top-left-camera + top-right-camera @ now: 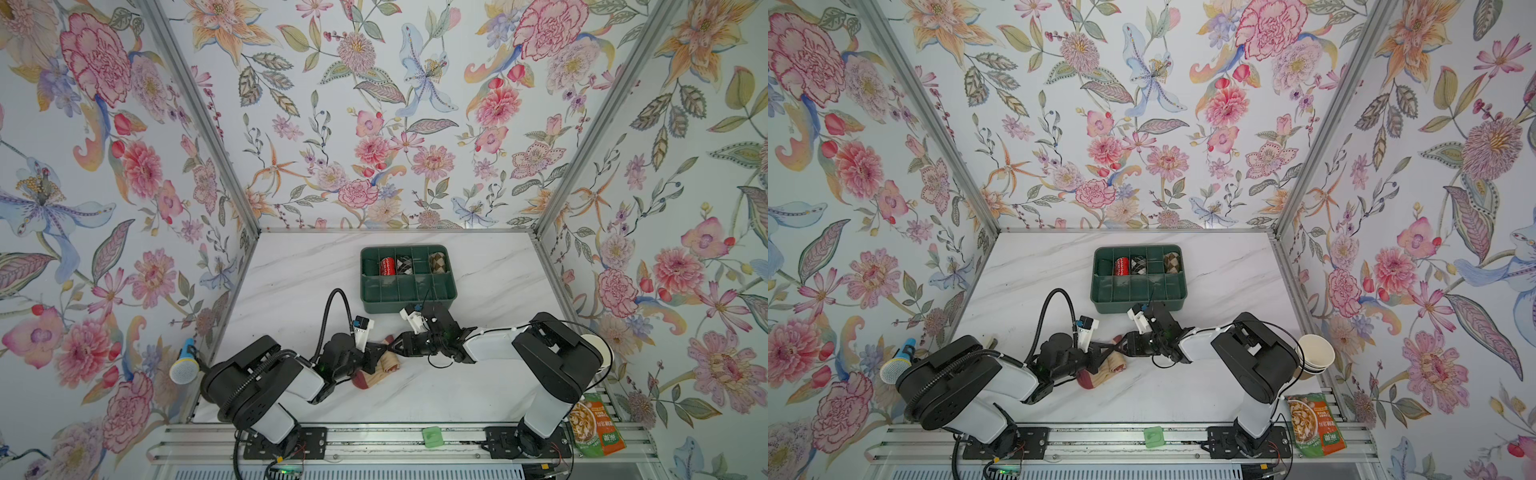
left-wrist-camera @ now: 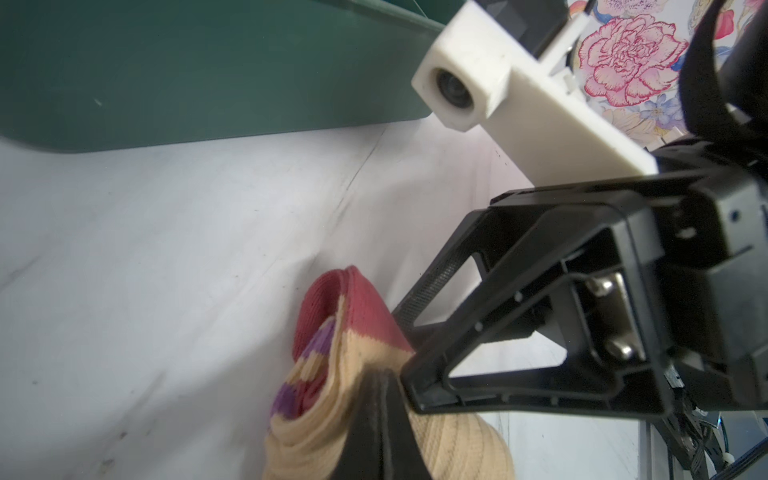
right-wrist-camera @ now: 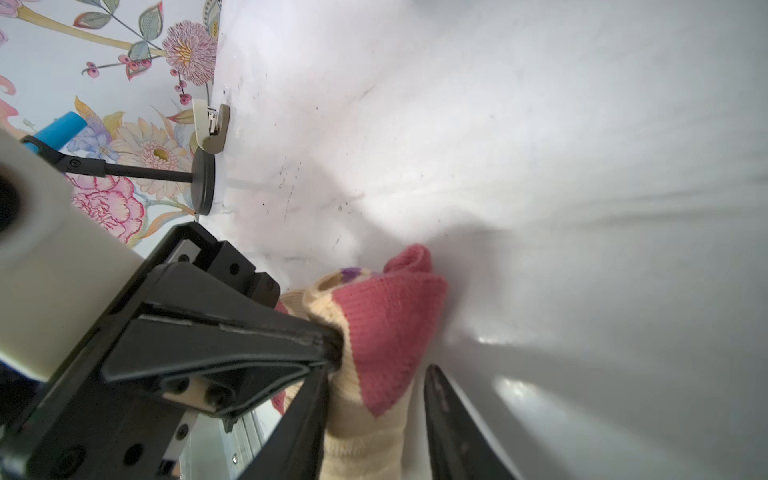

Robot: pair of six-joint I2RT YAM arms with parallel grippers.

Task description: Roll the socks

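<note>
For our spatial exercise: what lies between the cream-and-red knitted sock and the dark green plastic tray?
Only bare white marble tabletop; the left wrist view shows it between the knitted sock and the green tray.

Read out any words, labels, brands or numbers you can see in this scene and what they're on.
Nothing can be read.
Food packet: printed characters, too small and blurred to read.
Red rolled sock in the green organizer: white marks, too small to tell if they are lettering.
</note>
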